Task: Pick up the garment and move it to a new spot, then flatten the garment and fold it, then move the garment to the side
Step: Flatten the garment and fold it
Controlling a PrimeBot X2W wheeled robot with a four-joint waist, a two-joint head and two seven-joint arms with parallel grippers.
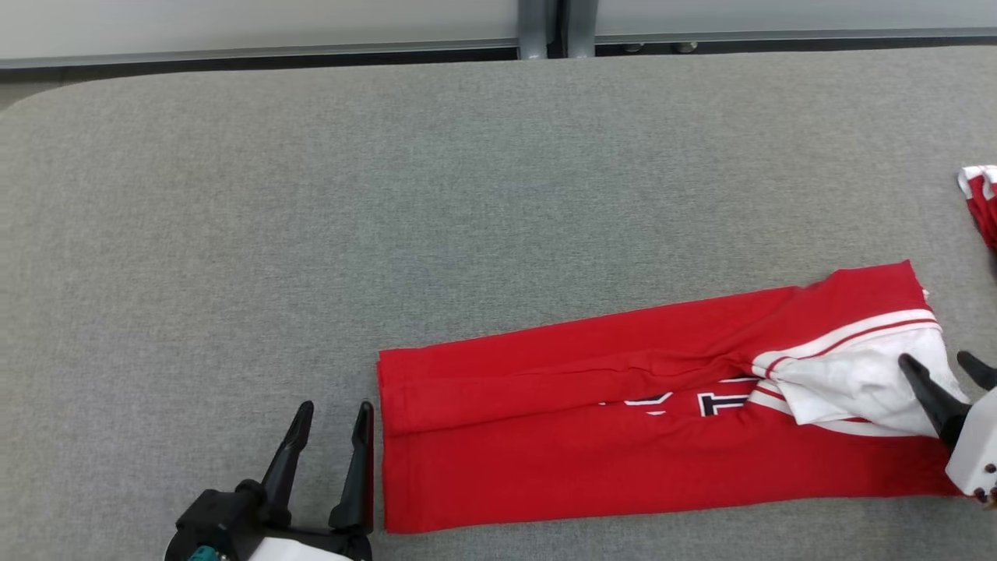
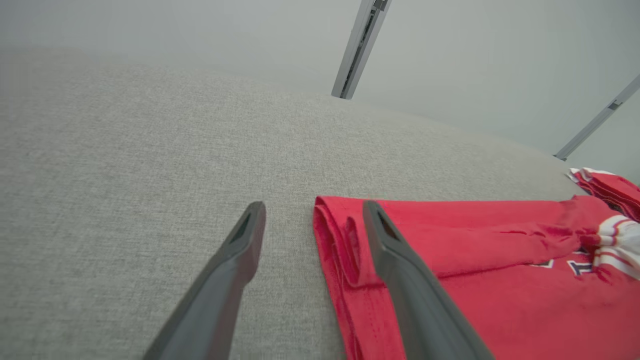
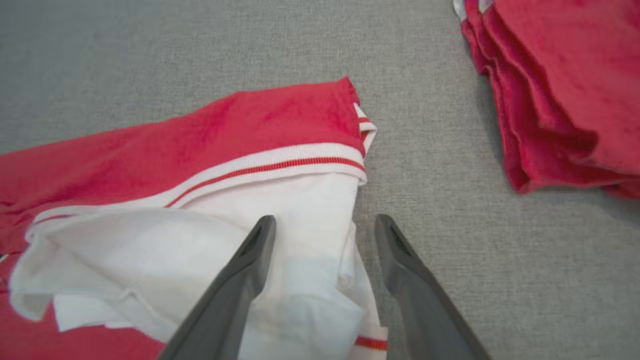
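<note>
the garment [image 1: 623,413] lies on the desk [image 1: 389,195] as a long red strip. its long sides are turned in over the middle, and white inner cloth with striped trim shows at one end. as i judge it, the moving and flattening are done and the folding is half done: the lengthwise folds are in, the end-to-end fold is not yet made, and the move to the side is left.

my left pincer [image 1: 336,407] hangs at the garment's hem end, released and holding nothing, with one finger above the hem edge and the other over bare desk beside it. my right pincer [image 1: 937,360] sits at the garment's white end, likewise parted and empty, astride that end's edge.

counted: one garment in work, two pincers, one desk, and one pile of folded red cloth [image 1: 981,199] beyond the garment's white end and apart from it. how many pieces are in the pile i cannot tell.
</note>
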